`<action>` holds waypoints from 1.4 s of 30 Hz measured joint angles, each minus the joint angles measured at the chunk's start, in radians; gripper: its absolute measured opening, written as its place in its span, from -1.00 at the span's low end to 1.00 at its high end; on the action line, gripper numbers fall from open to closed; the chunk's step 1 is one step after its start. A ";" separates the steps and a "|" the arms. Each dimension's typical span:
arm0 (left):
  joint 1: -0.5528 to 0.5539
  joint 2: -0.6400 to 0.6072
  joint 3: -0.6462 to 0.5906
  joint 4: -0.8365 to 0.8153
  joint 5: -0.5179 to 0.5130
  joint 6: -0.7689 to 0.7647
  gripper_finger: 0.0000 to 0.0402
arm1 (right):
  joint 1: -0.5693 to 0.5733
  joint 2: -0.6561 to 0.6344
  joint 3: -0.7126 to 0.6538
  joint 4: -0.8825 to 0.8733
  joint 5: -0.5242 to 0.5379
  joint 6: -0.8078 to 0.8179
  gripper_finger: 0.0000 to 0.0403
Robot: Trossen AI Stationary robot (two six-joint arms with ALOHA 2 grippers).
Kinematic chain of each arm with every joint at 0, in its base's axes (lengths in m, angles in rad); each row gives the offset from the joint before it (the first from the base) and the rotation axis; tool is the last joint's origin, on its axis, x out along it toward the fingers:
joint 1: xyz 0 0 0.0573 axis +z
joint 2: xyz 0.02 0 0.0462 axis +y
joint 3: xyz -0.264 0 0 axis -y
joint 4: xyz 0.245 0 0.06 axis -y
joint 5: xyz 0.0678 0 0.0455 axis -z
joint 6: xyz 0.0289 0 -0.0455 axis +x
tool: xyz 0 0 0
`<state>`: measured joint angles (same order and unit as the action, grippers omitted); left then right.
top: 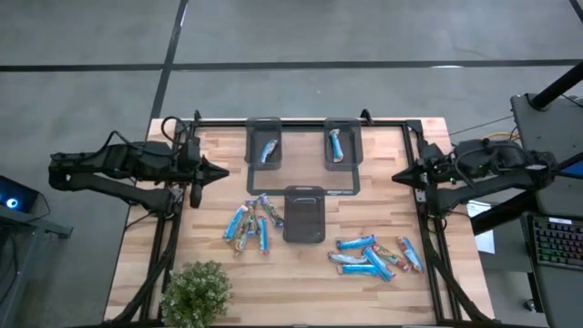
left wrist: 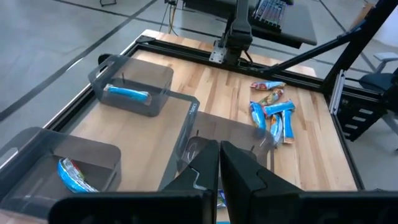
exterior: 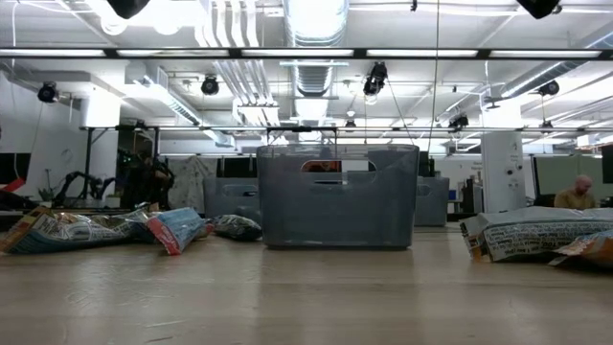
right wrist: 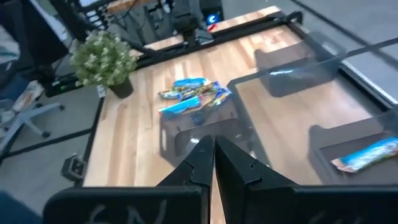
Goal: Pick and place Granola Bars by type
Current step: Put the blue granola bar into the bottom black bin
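Granola bars in shiny, mostly light-blue wrappers lie flat on the wooden table in two piles, one left of centre and one toward the right near edge. One bar lies in the far left tray and one in the far right tray. A third dark grey tray stands in the middle between the piles. My left gripper hangs shut above the table's left side, its tip toward the centre. My right gripper hangs shut above the right side, facing it. Neither holds anything.
A potted plant stands at the near left corner. A black metal frame runs along the table's far edge and sides. A keyboard sits on a stand beyond the right edge. Bare wood lies between the piles and the near edge.
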<state>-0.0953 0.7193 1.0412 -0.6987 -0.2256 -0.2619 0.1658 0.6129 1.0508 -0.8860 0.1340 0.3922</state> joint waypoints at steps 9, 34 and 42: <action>0.000 0.000 0.000 -0.001 0.000 -0.002 -1.00 | 0.000 0.106 0.080 -0.002 -0.067 0.039 -0.96; 0.000 0.000 0.000 -0.001 0.000 -0.003 -1.00 | 0.000 0.328 0.305 -0.220 -0.116 -0.037 -0.38; 0.000 0.000 0.000 -0.004 0.000 -0.003 -1.00 | 0.001 0.396 0.304 -0.241 -0.116 -0.087 0.02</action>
<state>-0.0952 0.7194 1.0412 -0.7026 -0.2260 -0.2649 0.1665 1.0087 1.3552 -1.1268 0.0181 0.3055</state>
